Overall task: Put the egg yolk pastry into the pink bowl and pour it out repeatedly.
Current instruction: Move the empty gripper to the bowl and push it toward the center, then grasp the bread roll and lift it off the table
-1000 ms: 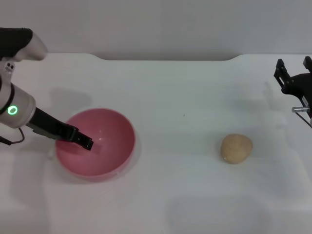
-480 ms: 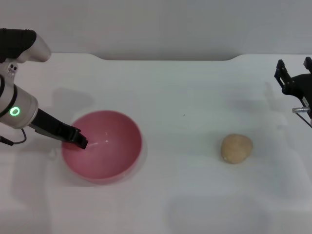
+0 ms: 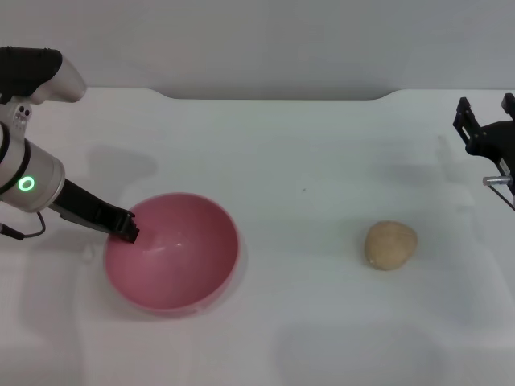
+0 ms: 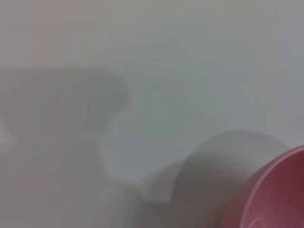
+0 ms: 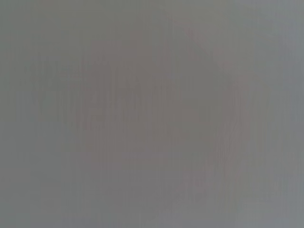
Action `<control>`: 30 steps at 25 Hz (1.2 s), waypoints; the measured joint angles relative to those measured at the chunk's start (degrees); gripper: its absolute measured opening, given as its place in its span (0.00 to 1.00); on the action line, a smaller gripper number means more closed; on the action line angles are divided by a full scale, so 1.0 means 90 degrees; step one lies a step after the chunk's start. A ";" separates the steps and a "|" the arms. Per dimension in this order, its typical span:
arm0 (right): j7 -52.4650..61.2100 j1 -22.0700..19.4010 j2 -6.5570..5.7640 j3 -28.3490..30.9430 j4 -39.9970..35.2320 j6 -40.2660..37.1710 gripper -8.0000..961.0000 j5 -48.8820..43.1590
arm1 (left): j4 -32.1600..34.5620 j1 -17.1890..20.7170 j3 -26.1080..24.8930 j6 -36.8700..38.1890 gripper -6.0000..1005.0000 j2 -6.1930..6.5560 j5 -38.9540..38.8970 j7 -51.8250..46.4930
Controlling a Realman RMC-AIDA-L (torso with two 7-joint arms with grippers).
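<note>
The pink bowl (image 3: 173,261) sits upright and empty on the white table at the left. My left gripper (image 3: 127,229) is at the bowl's left rim and is shut on it, with one dark finger inside the wall. A part of the bowl's rim shows in the left wrist view (image 4: 278,192). The egg yolk pastry (image 3: 391,244), a small tan ball, lies on the table at the right, well apart from the bowl. My right gripper (image 3: 486,122) is parked at the far right edge, open and empty, beyond the pastry.
The white table (image 3: 298,177) runs from the bowl to the pastry with nothing between them. Its back edge meets a grey wall. The right wrist view shows only a plain grey surface.
The bowl has shifted a little to the right and toward the front with my left gripper on its rim, and has settled more level. The pastry and the right arm have not moved.
</note>
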 joint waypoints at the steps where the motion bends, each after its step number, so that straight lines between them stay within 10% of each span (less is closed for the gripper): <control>1: 0.0068 0.0005 0.0000 0.0002 0.0018 0.0012 0.70 0.0000 | 0.0000 0.0001 -0.0003 -0.0003 0.06 0.0000 0.0000 0.0000; 7: 0.1725 0.0251 -0.0071 0.0091 0.0073 0.0552 0.70 -0.0028 | 0.0089 0.0038 -0.0152 -0.0126 0.04 0.0000 -0.0037 0.0001; 12: 0.3748 0.0829 -0.0384 -0.0054 0.0118 0.1756 0.70 -0.0527 | 0.0112 -0.0007 -0.0616 -0.0298 0.03 0.0001 -0.0058 0.0023; 19: 0.7258 0.1444 -0.1233 -0.0076 0.0826 0.2480 0.70 -0.3928 | 0.0243 -0.0021 -0.1076 -0.0334 0.03 0.0001 -0.0075 0.0090; 25: 1.0692 0.2034 -0.2063 -0.1025 0.0941 0.1358 0.69 -0.6161 | 0.0246 0.0019 -0.1094 -0.0345 0.03 0.0023 -0.0078 0.0096; 27: 1.1637 0.2336 -0.2130 -0.1822 0.0295 0.0339 0.69 -0.6179 | 0.0251 0.0024 -0.1093 -0.0380 0.03 0.0024 -0.0078 0.0105; 30: 1.2980 0.2730 -0.1846 -0.3030 -0.1261 -0.1295 0.69 -0.6140 | 0.0256 0.0014 -0.1093 -0.0407 0.03 0.0026 -0.0078 0.0154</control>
